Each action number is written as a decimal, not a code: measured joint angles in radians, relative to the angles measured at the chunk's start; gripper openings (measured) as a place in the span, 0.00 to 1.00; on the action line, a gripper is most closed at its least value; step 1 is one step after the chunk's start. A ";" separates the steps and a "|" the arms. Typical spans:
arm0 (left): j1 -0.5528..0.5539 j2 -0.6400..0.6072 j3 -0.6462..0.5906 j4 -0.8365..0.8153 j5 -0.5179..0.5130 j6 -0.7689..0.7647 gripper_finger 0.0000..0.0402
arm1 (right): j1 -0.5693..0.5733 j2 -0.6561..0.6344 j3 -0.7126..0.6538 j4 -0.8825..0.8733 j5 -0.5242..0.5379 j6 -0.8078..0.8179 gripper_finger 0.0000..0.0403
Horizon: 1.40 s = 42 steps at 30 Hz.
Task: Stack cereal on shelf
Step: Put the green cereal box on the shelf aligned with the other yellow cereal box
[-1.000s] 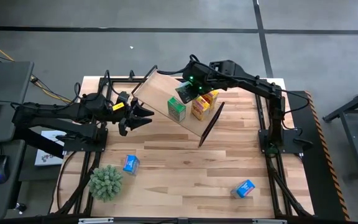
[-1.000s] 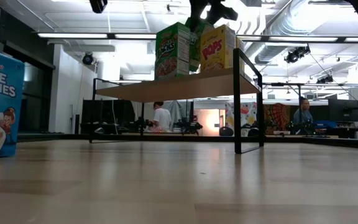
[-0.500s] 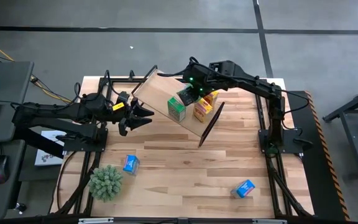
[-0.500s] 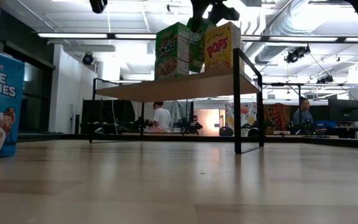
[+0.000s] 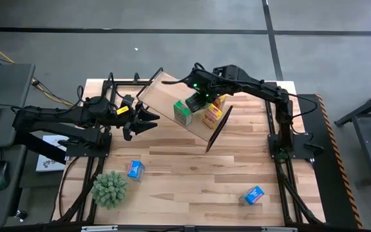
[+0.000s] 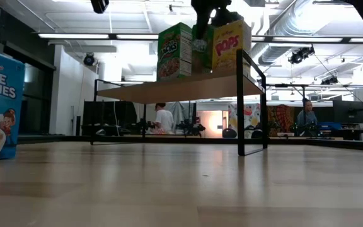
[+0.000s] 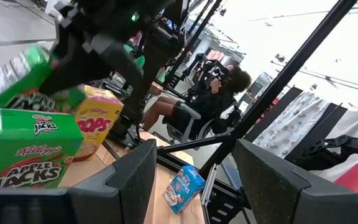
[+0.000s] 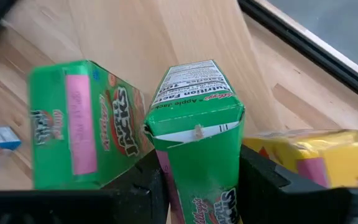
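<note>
The shelf (image 5: 172,96) is a light-wood plank on black frame ends, lying slantwise across the table's far half. A green cereal box (image 5: 183,113) and two yellow ones (image 5: 212,115) stand on it. Between them my right gripper (image 8: 194,186) comes from above, shut on a second green cereal box (image 8: 194,143), which also shows in the low view (image 6: 201,50). Whether that box's bottom rests on the plank, I cannot tell. My left gripper (image 5: 148,119) hangs level and open beside the shelf's left end, holding nothing. My right gripper pinches the green box between its two fingers (image 8: 263,180), one on each of two opposite sides (image 8: 166,168), near the box's upper end. The fingers come from above, slanting steeply down. The box sits roughly upright between the standing boxes.
Two blue cereal boxes lie on the slat tabletop, one at the near left (image 5: 135,169) and one at the near right (image 5: 254,194). A fuzzy green plant ball (image 5: 110,188) sits by the near left corner. People sit in the room beyond the table.
My right gripper has tipped further downward and sunk a little, bringing the green box lower between the standing boxes. One yellow box has shifted slightly toward the shelf's right end.
</note>
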 joint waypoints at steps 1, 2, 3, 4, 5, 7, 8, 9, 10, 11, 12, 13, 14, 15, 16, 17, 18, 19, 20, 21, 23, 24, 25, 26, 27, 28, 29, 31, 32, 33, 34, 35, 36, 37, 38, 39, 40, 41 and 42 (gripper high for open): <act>0.000 0.000 0.000 0.000 0.000 0.000 0.53 | 0.000 0.005 0.000 0.002 0.000 0.000 0.33; 0.000 0.000 0.000 -0.001 0.000 0.000 0.53 | 0.000 0.008 0.000 0.004 0.003 0.000 0.33; 0.000 0.000 0.000 0.000 0.000 0.000 0.53 | 0.001 0.010 0.000 0.009 0.005 0.000 0.33; 0.000 0.000 0.000 0.000 -0.001 0.000 0.53 | 0.001 0.010 0.000 0.015 0.004 0.001 0.33; 0.000 0.000 -0.001 -0.002 -0.001 0.000 0.53 | 0.001 0.011 0.000 0.014 0.002 0.004 0.33; 0.000 0.000 -0.001 -0.001 -0.001 0.000 0.53 | 0.000 0.016 0.000 0.009 0.001 0.005 0.33; 0.000 0.000 -0.001 -0.002 -0.001 0.000 0.53 | 0.000 0.017 0.000 0.008 0.001 0.005 0.33; 0.000 0.000 -0.001 -0.002 -0.001 0.000 0.53 | 0.000 0.018 0.000 0.005 0.001 0.005 0.33; 0.000 0.000 -0.001 -0.002 -0.001 0.000 0.53 | 0.000 0.018 0.000 0.001 0.000 0.005 0.33; 0.000 0.000 -0.001 -0.002 -0.001 0.000 0.53 | 0.000 0.018 0.000 0.000 0.000 0.004 0.33; 0.000 0.000 -0.001 -0.003 -0.001 0.000 0.53 | 0.000 0.018 0.000 0.000 -0.004 0.002 0.33; 0.000 0.000 -0.001 -0.003 -0.002 0.000 0.53 | 0.000 0.018 0.000 0.000 -0.013 0.000 0.33; 0.000 0.000 -0.001 -0.002 -0.002 0.000 0.53 | 0.000 0.018 0.000 -0.001 -0.022 0.000 0.33; 0.000 0.000 -0.001 -0.003 -0.003 0.000 0.53 | 0.000 0.018 0.000 -0.003 -0.028 0.001 0.33; 0.000 0.000 -0.001 -0.003 -0.007 0.000 0.53 | 0.000 0.018 0.000 -0.009 -0.029 0.005 0.33; 0.000 0.000 -0.001 -0.003 -0.011 0.000 0.53 | 0.000 0.019 0.000 -0.018 -0.029 0.005 0.33; 0.000 0.000 -0.001 -0.003 -0.013 0.000 0.53 | 0.000 0.024 0.000 -0.024 -0.029 0.005 0.33; 0.000 0.000 -0.001 -0.003 -0.013 0.000 0.53 | 0.000 0.031 0.000 -0.030 -0.029 0.004 0.33; 0.000 0.000 -0.001 -0.003 -0.014 0.000 0.53 | 0.000 0.039 0.000 -0.037 -0.029 -0.001 0.33; 0.000 0.000 -0.001 -0.003 -0.014 0.003 0.53 | 0.001 0.043 0.000 -0.033 -0.023 -0.007 0.33; 0.000 0.000 -0.001 -0.003 -0.015 0.005 0.53 | 0.000 0.048 0.001 -0.028 -0.026 -0.022 0.33; 0.000 0.000 -0.001 -0.003 -0.015 0.004 0.53 | 0.000 0.049 0.001 -0.022 -0.025 -0.022 0.33; 0.000 0.000 -0.001 -0.003 -0.015 0.001 0.53 | 0.000 0.050 0.001 -0.018 -0.023 -0.022 0.33; 0.000 0.000 -0.001 -0.003 -0.015 0.000 0.53 | 0.000 0.050 0.001 -0.016 -0.022 -0.022 0.33; 0.000 0.000 -0.001 -0.003 -0.015 0.000 0.53 | 0.000 0.050 0.001 -0.012 -0.018 -0.022 0.33; 0.000 0.000 -0.001 -0.003 -0.015 0.000 0.53 | 0.000 0.051 0.001 -0.007 -0.016 -0.022 0.33; 0.000 0.000 -0.001 -0.003 -0.015 0.000 0.53 | 0.000 0.051 0.001 -0.006 -0.015 -0.022 0.33; 0.000 0.000 -0.001 -0.003 -0.015 0.000 0.53 | 0.000 0.051 0.001 -0.007 -0.011 -0.022 0.33; 0.000 0.000 -0.001 -0.003 -0.015 0.000 0.53 | 0.001 0.051 0.001 -0.007 -0.006 -0.022 0.33; 0.000 0.000 -0.001 -0.003 -0.015 0.000 0.53 | 0.003 0.051 0.001 -0.007 -0.005 -0.027 0.33; 0.000 0.000 -0.001 -0.003 -0.015 0.000 0.53 | 0.005 0.051 0.001 -0.006 -0.005 -0.031 0.33; 0.000 0.000 -0.001 -0.003 -0.015 0.000 0.53 | 0.005 0.051 0.001 -0.003 -0.006 -0.040 0.33; 0.000 0.000 -0.001 -0.003 -0.015 0.000 0.53 | 0.005 0.051 0.001 0.000 -0.005 -0.046 0.34; 0.000 0.000 -0.001 -0.003 -0.015 0.000 0.53 | 0.005 0.051 0.001 0.003 -0.004 -0.048 0.35; 0.000 0.000 -0.001 -0.003 -0.015 0.000 0.53 | 0.006 0.051 0.001 0.004 -0.004 -0.048 0.37; 0.000 0.000 -0.001 -0.004 -0.015 0.000 0.53 | 0.007 0.051 0.001 0.005 -0.004 -0.049 0.39; 0.000 0.000 -0.001 -0.003 -0.015 0.000 0.53 | 0.007 0.052 0.001 0.007 -0.004 -0.053 0.41; 0.000 0.000 -0.001 -0.003 -0.015 0.000 0.53 | 0.007 0.052 0.001 0.008 -0.004 -0.057 0.44; 0.000 0.000 -0.001 -0.003 -0.015 0.000 0.53 | 0.007 0.052 0.000 0.009 -0.004 -0.059 0.47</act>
